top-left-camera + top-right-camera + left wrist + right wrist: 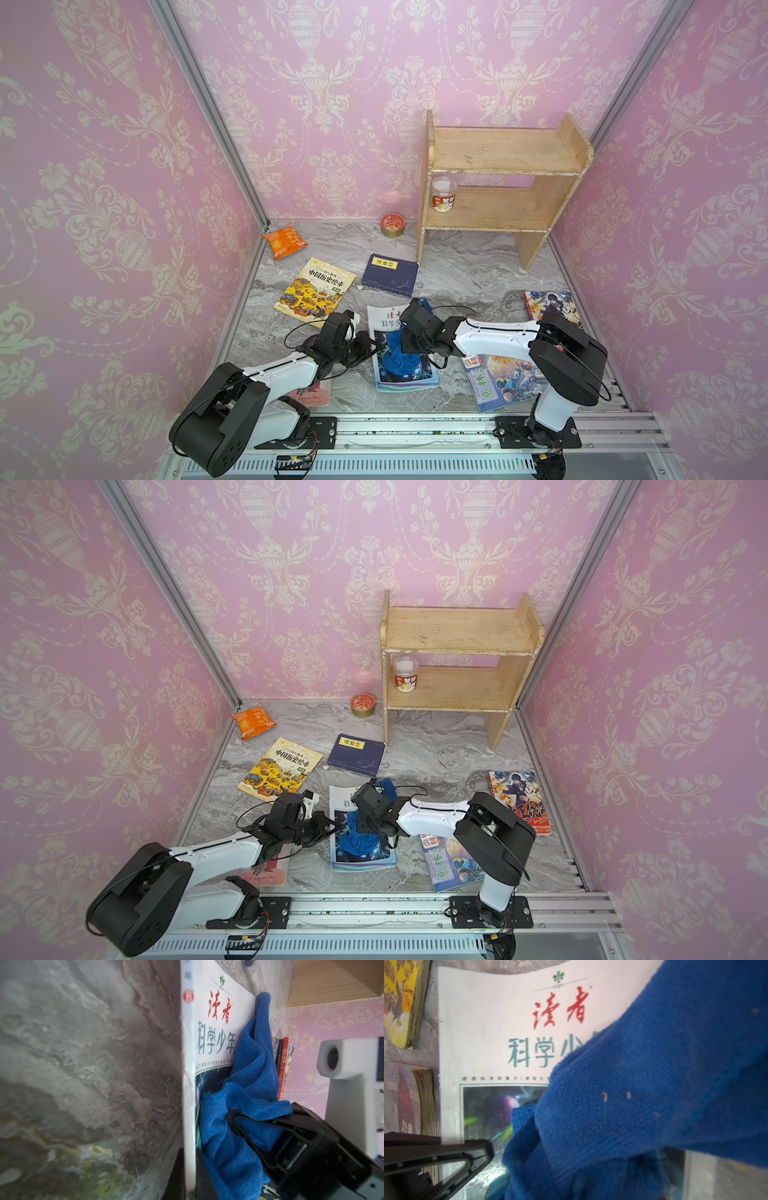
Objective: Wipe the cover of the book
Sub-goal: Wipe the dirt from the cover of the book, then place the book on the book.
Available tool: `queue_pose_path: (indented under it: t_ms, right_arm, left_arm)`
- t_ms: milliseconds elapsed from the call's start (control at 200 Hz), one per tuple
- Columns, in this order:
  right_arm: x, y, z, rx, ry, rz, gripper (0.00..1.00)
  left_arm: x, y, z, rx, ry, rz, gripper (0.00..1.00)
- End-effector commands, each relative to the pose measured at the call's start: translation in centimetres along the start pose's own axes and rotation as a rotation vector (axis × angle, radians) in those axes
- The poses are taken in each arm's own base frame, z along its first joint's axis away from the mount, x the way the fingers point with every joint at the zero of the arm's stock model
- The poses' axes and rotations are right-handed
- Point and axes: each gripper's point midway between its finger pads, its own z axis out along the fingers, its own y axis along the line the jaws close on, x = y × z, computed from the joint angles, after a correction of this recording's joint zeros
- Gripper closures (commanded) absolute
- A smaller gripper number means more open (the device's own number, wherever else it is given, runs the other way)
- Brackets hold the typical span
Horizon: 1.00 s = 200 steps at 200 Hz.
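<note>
Lying front-centre on the table, long axis 12 to 6 o'clock in both top views, the book is pinched at its 9 o'clock edge by the closed left gripper, while the right gripper, reaching from 3 o'clock, clamps the blue cloth bunched mid-cover.

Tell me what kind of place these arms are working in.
Likely a staged robot test booth dressed as a home study, not a real room: pink wallpaper panels meet at a bare aluminium post, and a small wooden shelf stands on a marble-look tabletop.
</note>
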Motion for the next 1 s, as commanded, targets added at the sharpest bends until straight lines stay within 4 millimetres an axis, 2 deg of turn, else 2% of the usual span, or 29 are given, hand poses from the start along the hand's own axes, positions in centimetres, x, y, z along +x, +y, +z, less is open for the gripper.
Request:
queue_pose_path:
  t_ms: [0, 65, 95, 175, 295, 375, 405, 425, 455, 495, 576, 661, 726, 746, 776, 896, 996]
  right_arm:
    - [7.2, -1.7, 0.6, 0.04, 0.189, -0.117, 1.0]
    - [9.2, -3.1, -0.4, 0.027, 0.2, -0.11, 1.0]
    - [9.5, -3.8, -1.3, 0.017, 0.185, -0.095, 1.0]
    - [8.7, -6.9, -4.8, 0.068, 0.105, -0.064, 1.0]
    - [3.8, -11.3, -13.4, 0.182, -0.12, -0.003, 1.0]
    - [0.3, -14.5, -19.7, 0.224, -0.316, 0.106, 1.0]
    - [-0.7, -15.5, -21.9, 0.239, -0.378, 0.139, 1.0]
    - [-1.3, -16.4, -23.2, 0.259, -0.416, 0.162, 1.0]
    - [-2.1, -17.3, -25.3, 0.279, -0.47, 0.193, 1.0]
    - [-2.8, -18.3, -27.7, 0.31, -0.516, 0.224, 1.0]
    - [-4.5, -19.0, -31.6, 0.344, -0.575, 0.27, 1.0]
    - [-6.3, -18.4, -34.6, 0.334, -0.619, 0.289, 1.0]
    - [-7.6, -17.8, -36.1, 0.318, -0.635, 0.296, 1.0]
    - [-8.3, -17.2, -37.4, 0.294, -0.66, 0.297, 1.0]
    - [-8.9, -16.8, -38.0, 0.281, -0.663, 0.298, 1.0]
    - [-10.7, -16.5, -39.0, 0.273, -0.664, 0.322, 1.0]
    - [-11.5, -16.8, -38.6, 0.244, -0.634, 0.365, 1.0]
  left_arm:
    - [-0.4, -3.6, 0.1, 0.088, 0.023, 0.098, 1.0]
    - [-1.0, -4.9, -0.3, 0.104, 0.007, 0.12, 1.0]
    - [-1.3, -5.7, -0.5, 0.119, -0.002, 0.129, 1.0]
    - [-2.3, -8.7, -1.3, 0.182, -0.021, 0.146, 1.0]
    - [-3.3, -15.2, -2.2, 0.295, -0.059, 0.231, 1.0]
    - [-3.1, -19.5, -1.7, 0.358, -0.073, 0.299, 1.0]
    - [-3.0, -20.7, -1.2, 0.383, -0.071, 0.314, 1.0]
    - [-3.2, -22.5, -1.3, 0.418, -0.079, 0.329, 1.0]
    - [-3.0, -24.0, -0.8, 0.452, -0.074, 0.339, 1.0]
    - [-2.8, -25.9, -0.1, 0.498, -0.068, 0.347, 1.0]
    - [-2.1, -29.6, 1.7, 0.585, -0.043, 0.362, 1.0]
    - [-0.9, -33.3, 4.1, 0.663, -0.001, 0.385, 1.0]
    - [0.2, -35.8, 6.1, 0.717, 0.032, 0.391, 1.0]
    - [0.4, -36.5, 6.8, 0.731, 0.039, 0.386, 1.0]
    - [0.7, -37.5, 7.8, 0.754, 0.051, 0.379, 1.0]
    - [1.9, -40.9, 12.1, 0.875, 0.055, 0.347, 1.0]
    - [3.4, -43.3, 15.7, 1.002, 0.046, 0.274, 1.0]
